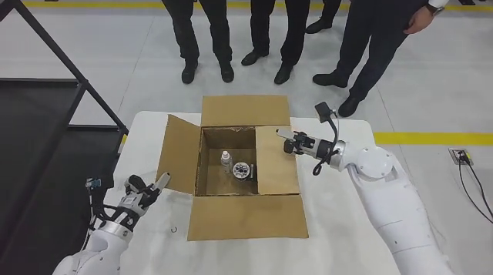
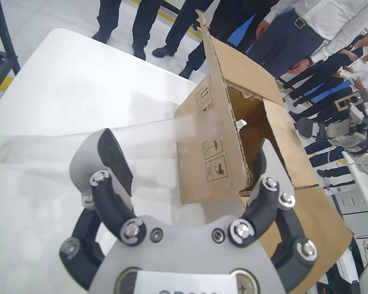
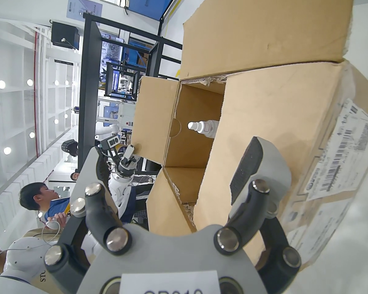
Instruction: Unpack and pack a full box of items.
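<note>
White table (image 1: pixel 146 132) carries a brown cardboard box (image 1: pixel 246 217) at its middle. The box stands open, with three flaps folded outward and the right flap folded inward over the right part of the box. The far flap lies towards the table's far edge and the near flap lies flat towards the near edge. The left flap is tilted up rather than lying flat. Pale floor with a yellow line surrounds the table, and a black frame (image 1: pixel 77 98) stands beyond its left edge.

A small white spray bottle (image 1: pixel 226 158) stands upright on the bottom of the box, towards the far wall. A white round item (image 1: pixel 242 170) with dark markings sits just beside it, too small to identify. In the right wrist view the bottle (image 3: pixel 204 126) shows past the edge of the right flap, and a printed label (image 3: pixel 340 160) is stuck on the box's side wall below that flap.

The left gripper (image 1: pixel 152 179) is near the table's left edge, just outside the left flap's near corner. Its jaws are spread wide and hold nothing. In its own wrist view, the left gripper (image 2: pixel 187 148) has the flap's corner showing between its fingers, and I cannot tell whether they touch it.

The right gripper (image 1: pixel 283 139) is over the far part of the right flap, pointing towards the box opening. Its jaws are also wide apart and empty. One pad (image 3: pixel 248 166) shows against the flap's surface in the right wrist view, and contact cannot be judged.
</note>
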`<state>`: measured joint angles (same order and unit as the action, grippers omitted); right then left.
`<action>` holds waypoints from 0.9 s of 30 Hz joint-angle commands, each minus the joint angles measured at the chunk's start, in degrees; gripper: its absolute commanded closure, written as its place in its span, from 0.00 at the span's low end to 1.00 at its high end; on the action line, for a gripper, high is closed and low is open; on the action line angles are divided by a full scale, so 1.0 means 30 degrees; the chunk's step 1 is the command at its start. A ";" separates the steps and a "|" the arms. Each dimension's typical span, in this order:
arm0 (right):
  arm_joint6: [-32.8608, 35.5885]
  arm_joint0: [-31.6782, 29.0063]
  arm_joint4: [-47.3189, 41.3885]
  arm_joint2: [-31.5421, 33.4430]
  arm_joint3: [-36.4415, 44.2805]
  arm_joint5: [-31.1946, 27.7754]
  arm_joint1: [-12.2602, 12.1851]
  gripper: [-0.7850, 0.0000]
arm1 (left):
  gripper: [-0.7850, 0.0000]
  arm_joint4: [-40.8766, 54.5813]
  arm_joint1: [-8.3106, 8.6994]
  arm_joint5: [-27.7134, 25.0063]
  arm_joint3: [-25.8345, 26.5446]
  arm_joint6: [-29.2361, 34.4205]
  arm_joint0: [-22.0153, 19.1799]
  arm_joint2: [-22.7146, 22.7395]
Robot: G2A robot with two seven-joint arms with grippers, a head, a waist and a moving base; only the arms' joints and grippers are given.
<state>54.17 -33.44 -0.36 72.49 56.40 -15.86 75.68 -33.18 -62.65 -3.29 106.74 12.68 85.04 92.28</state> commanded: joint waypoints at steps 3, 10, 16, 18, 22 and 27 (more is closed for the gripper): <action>-0.0294 -0.0316 0.0311 0.0285 0.0283 0.0463 -0.0180 0.00 | 0.00 0.0350 -0.0034 -0.0218 0.0478 -0.0243 0.0238 0.0231; -0.0854 -0.0621 0.0904 0.0686 0.0176 0.1646 -0.0466 0.00 | 0.00 0.2969 -0.0115 -0.1642 0.2463 -0.1361 0.1507 0.1771; -0.1275 -0.0728 0.1068 0.0752 0.0124 0.1779 -0.0596 0.00 | 0.00 0.6201 -0.0168 -0.3727 0.4375 -0.1327 0.2711 0.3226; -0.1007 -0.0757 0.1118 0.0664 0.0117 0.1867 -0.0633 0.00 | 0.00 0.7708 -0.0175 -0.4523 0.4775 -0.0659 0.2976 0.3329; -0.0319 -0.0702 0.1087 0.0232 -0.0006 0.1706 -0.0630 0.00 | 0.00 1.0123 -0.0103 -0.5100 0.4957 0.1773 0.2810 0.3118; 0.0290 -0.0562 0.0806 -0.0309 -0.0272 0.1181 -0.0578 0.00 | 0.00 1.1005 -0.0005 -0.4699 0.4605 0.4578 0.1692 0.1763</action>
<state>54.82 -35.19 2.21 71.76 55.67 -12.09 73.93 -0.04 -62.69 -17.70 120.80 25.11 90.79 98.63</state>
